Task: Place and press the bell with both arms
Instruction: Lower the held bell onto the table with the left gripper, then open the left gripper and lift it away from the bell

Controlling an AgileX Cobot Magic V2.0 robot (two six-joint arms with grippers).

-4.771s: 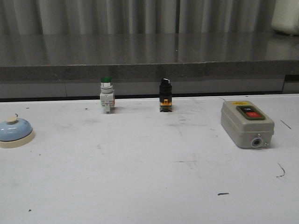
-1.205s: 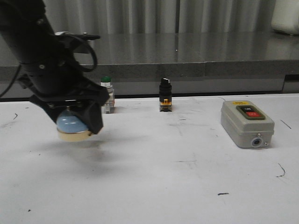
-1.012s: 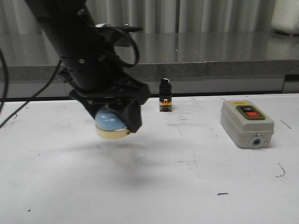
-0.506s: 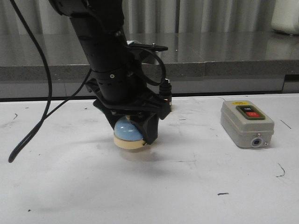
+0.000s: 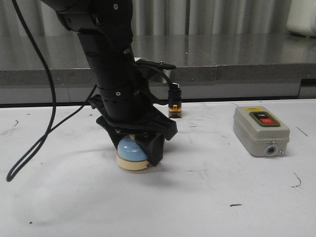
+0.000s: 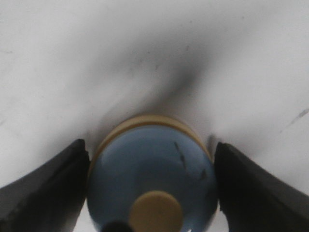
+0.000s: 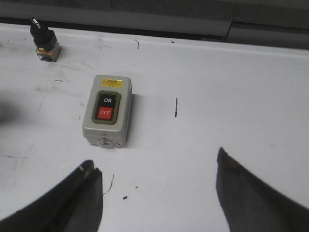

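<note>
Bell: light-blue dome, cream base ring, resting on the white counter, centre-left of the front view. Left end effector: fingers opening to release the dome; cream button visible between them in the wrist view. Right end effector: fingers spread, holding nothing. Grey switch box: right of frame, well apart from the bell.

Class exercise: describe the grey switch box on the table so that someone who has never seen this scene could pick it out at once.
Start at the white table and look to its right side, away from the black left arm releasing the light-blue dome bell. There sits a grey rectangular switch box, lying flat. Unlike the small black selector switch behind, it carries a black ON and a red OFF button.
</note>
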